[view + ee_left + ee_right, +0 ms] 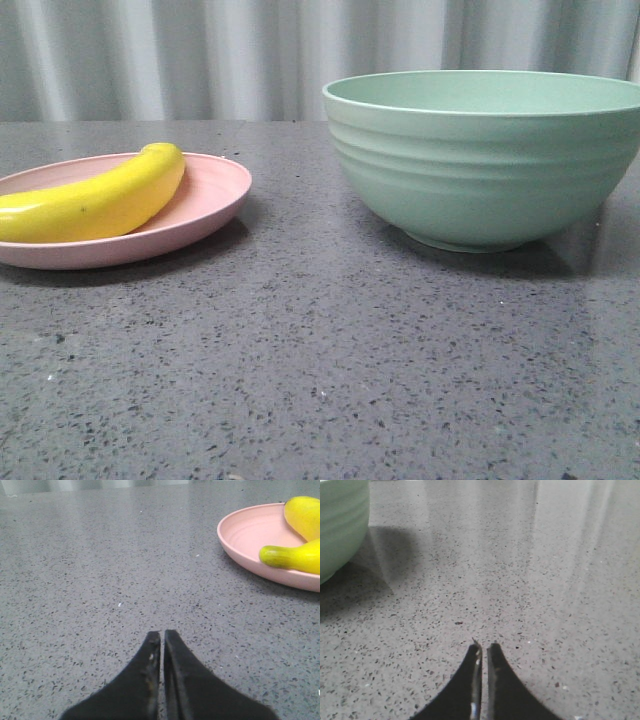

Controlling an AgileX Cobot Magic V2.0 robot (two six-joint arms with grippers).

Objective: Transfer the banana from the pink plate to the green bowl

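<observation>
In the front view, the nearest part was only the grey speckled table (320,380). Further back, on the left, stood the pink plate (215,190), and the banana (100,200) lay on it, with one end toward the back of the plate and the other end going out of the picture at the left. On the right, well apart from the plate, stood the green bowl (480,160), upright on its small foot; what was inside it could not be seen. Behind all was a pale curtain (200,60).

In the left wrist view, the left gripper (163,634) was low over the bare table, its two black fingers pressed together and holding nothing; the plate with the banana lay near it. In the right wrist view, the right gripper (484,646) was clenched in the same way, also with nothing between the fingers, and the ridged wall of the bowl was near.
</observation>
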